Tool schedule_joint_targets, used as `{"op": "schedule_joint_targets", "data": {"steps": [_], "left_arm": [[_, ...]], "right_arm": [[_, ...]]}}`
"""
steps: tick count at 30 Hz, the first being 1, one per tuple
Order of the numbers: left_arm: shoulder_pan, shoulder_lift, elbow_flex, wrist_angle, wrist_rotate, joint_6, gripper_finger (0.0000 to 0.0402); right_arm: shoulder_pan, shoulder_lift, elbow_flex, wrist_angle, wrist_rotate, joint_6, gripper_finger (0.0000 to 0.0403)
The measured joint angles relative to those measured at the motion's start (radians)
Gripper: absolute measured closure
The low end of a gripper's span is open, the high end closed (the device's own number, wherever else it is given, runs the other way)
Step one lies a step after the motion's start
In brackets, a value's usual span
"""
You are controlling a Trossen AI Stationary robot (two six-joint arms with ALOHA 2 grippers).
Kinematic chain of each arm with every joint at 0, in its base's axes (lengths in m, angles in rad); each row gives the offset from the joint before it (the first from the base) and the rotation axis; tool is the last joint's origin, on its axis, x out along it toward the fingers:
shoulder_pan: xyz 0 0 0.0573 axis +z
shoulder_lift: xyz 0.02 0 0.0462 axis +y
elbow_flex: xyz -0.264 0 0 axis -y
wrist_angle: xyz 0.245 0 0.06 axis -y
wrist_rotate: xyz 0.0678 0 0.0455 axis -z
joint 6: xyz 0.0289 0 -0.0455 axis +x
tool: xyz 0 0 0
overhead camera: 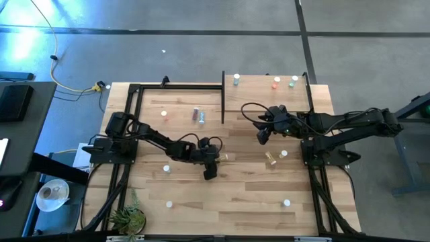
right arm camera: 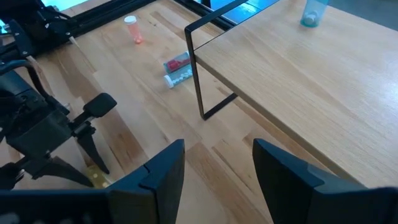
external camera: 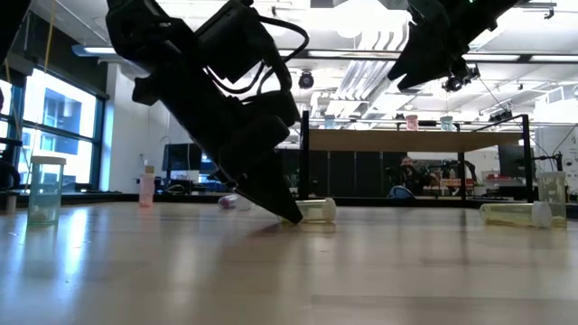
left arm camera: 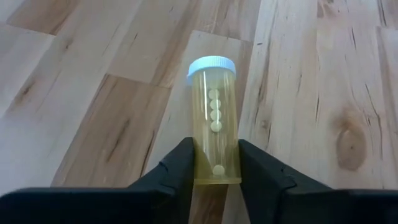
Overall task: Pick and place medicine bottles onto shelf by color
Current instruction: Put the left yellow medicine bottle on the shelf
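A pale plank surface (overhead camera: pixel 228 202) seen from above, with two dark robot arms reaching toward its middle. The left hand (overhead camera: pixel 213 158) is down at the surface near its centre, fingers narrowed on either side of the lower end of a yellow medicine bottle (left arm camera: pixel 214 118) that lies on its side — the white cap points away from the hand, small pale pills show through the body, and the fingertips (left arm camera: pixel 180 163) press against the bottle's base. From table height the same bottle (external camera: pixel 316 209) lies flat right at the tip of the lowered left hand (external camera: pixel 287 213). The right hand (overhead camera: pixel 263 133) hangs above the surface just in front of the shelf (overhead camera: pixel 269 101), its fingers partly open and holding nothing. The shelf is a pale-wood board on thin black uprights at the far right of the surface; a blue bottle (overhead camera: pixel 236 80), a red one (overhead camera: pixel 276 83) and a green one (overhead camera: pixel 293 82) stand along its far edge. Another yellow bottle (overhead camera: pixel 271 158) lies near the right arm's base, and a red bottle (right arm camera: pixel 177 63) lies on the surface beside the shelf's front leg
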State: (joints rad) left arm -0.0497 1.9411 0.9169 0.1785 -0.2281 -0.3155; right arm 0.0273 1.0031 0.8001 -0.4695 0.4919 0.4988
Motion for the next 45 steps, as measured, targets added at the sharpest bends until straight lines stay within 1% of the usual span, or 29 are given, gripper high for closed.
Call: {"op": "schedule_joint_targets", "data": {"steps": [3, 6, 10, 15, 19, 27, 31, 35, 39, 42, 45], "left_arm": [[0.004, 0.0, 0.0, 0.001, 0.007, 0.012, 0.0313], [0.006, 0.0, 0.0, 0.001, 0.008, 0.012, 0.0308], [0.007, 0.001, -0.001, 0.019, 0.024, 0.015, 0.0304], [0.011, 0.005, -0.002, 0.077, 0.1, 0.051, 0.0308], [0.032, 0.005, -0.002, 0.138, 0.183, 0.074, 0.0307], [0.121, 0.005, -0.002, 0.317, 0.411, 0.101, 0.0307], [0.179, 0.004, -0.002, 0.417, 0.505, 0.1, 0.0307], [0.23, 0.004, -0.002, 0.514, 0.558, 0.099, 0.0306], [0.275, 0.003, -0.002, 0.605, 0.566, 0.107, 0.0306], [0.305, 0.003, -0.002, 0.671, 0.576, 0.118, 0.0306], [0.333, 0.003, -0.002, 0.746, 0.61, 0.118, 0.0306]], "right_arm": [[0.0, 0.0, 0.0, 0.0, 0.0, 0.0, 0.0221], [0.0, 0.0, 0.0, 0.0, -0.007, -0.002, 0.0221], [0.0, 0.0, 0.0, 0.0, -0.084, -0.006, 0.0221], [0.0, 0.0, 0.0, 0.0, -0.174, -0.008, 0.0221], [0.0, 0.0, 0.0, 0.0, -0.181, -0.013, 0.0221], [0.0, 0.0, 0.0, 0.032, -0.182, -0.125, 0.0221], [0.0, 0.0, 0.0, 0.061, -0.181, -0.19, 0.0221], [0.0, 0.0, 0.001, 0.099, -0.184, -0.303, 0.0221], [0.0, -0.001, 0.033, 0.105, -0.186, -0.404, 0.0221], [0.0, -0.001, 0.06, 0.103, -0.187, -0.45, 0.0221], [0.0, -0.001, 0.089, 0.108, -0.197, -0.464, 0.0221]]}}
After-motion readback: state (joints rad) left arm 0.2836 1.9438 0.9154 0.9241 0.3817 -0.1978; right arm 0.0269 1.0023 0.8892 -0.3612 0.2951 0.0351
